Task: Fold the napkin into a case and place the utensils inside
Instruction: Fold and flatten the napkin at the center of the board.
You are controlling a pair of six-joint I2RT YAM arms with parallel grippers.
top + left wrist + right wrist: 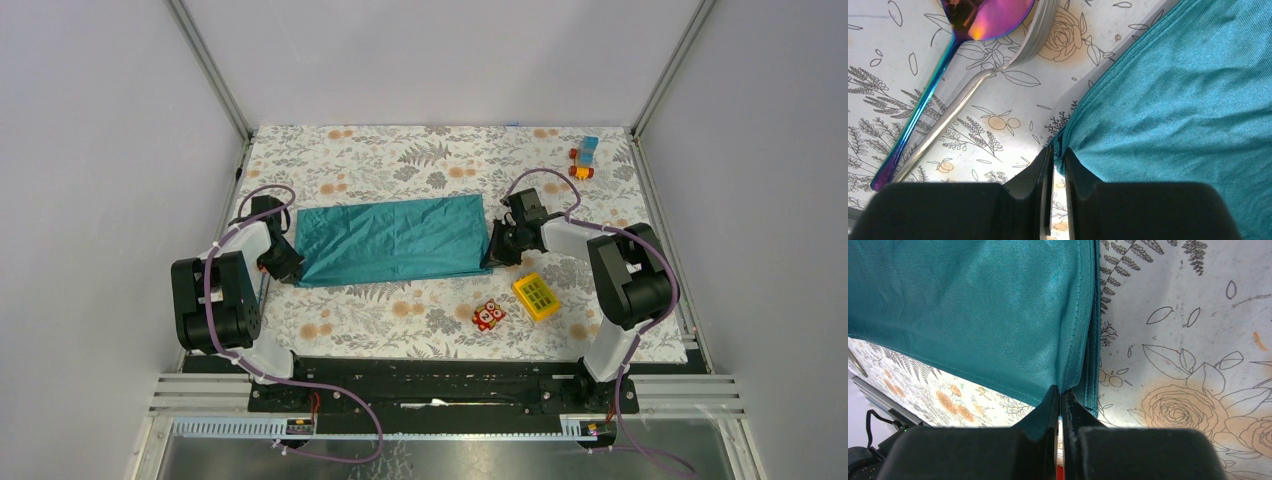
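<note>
A plain teal-green fabric napkin (392,240), folded into a wide rectangle, lies mid-way on the floral tabletop (400,160). The right pincer (1061,392) is clenched on its right hem. The left pincer (1058,150) sits at its left corner, jaws slightly parted; whether it grips is unclear. An iridescent pink-bowled spoon (922,102) and a silver fork (948,117) lie just beside that corner.

We see the left gripper (1058,152) at the bottom edge, jaws a slit apart with tablecloth (1013,115) showing through the gap. The teal napkin (1188,100) fills the right side, its corner right at the fingertips; we can't tell if it's pinched. To the upper left, a spoon (928,90) with a pink-purple bowl and a silver fork (1030,45) lie side by side, clear of the napkin.
</note>
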